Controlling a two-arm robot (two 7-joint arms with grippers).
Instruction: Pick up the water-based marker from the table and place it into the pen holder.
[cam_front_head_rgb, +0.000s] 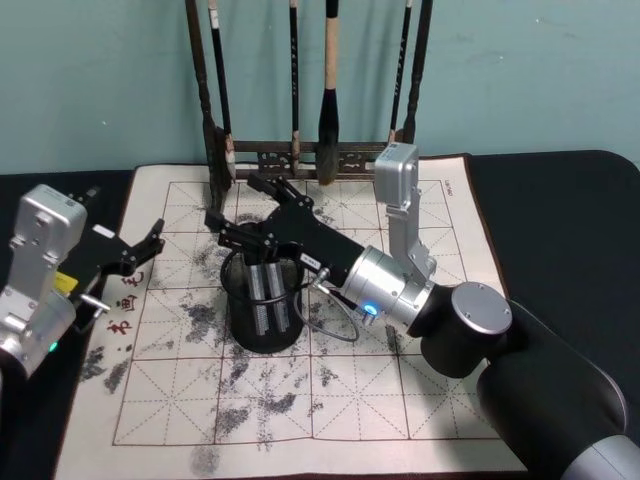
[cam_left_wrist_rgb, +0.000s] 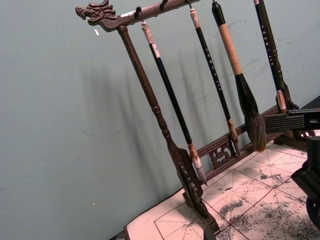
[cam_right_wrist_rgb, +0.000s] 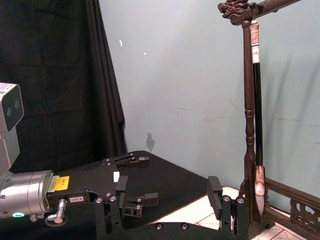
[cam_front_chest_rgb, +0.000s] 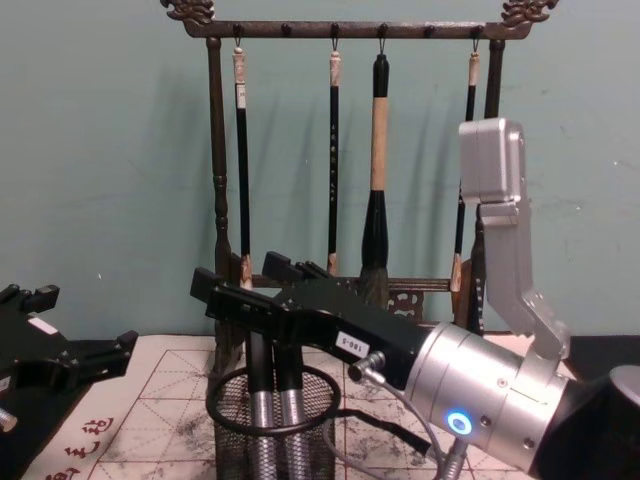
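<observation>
The pen holder (cam_front_head_rgb: 262, 335) is a round black mesh cup on the ink-stained mat, and its rim (cam_front_chest_rgb: 215, 418) shows in the chest view. Two silver-and-black markers (cam_front_head_rgb: 266, 285) stand upright inside it, side by side (cam_front_chest_rgb: 277, 410). My right gripper (cam_front_head_rgb: 240, 203) hovers just above the holder's mouth, open, its fingers spread over the marker tops (cam_front_chest_rgb: 240, 277) with nothing between them. Off the mat's left edge my left gripper (cam_front_head_rgb: 140, 256) stands open and holds nothing; it also appears at the left of the chest view (cam_front_chest_rgb: 75, 325).
A tall dark wooden brush rack (cam_front_head_rgb: 310, 155) with several hanging brushes (cam_front_chest_rgb: 378, 180) stands right behind the holder at the mat's far edge. The gridded practice mat (cam_front_head_rgb: 400, 390) lies on a black table. A cable loops from my right gripper's wrist beside the holder (cam_front_head_rgb: 335, 325).
</observation>
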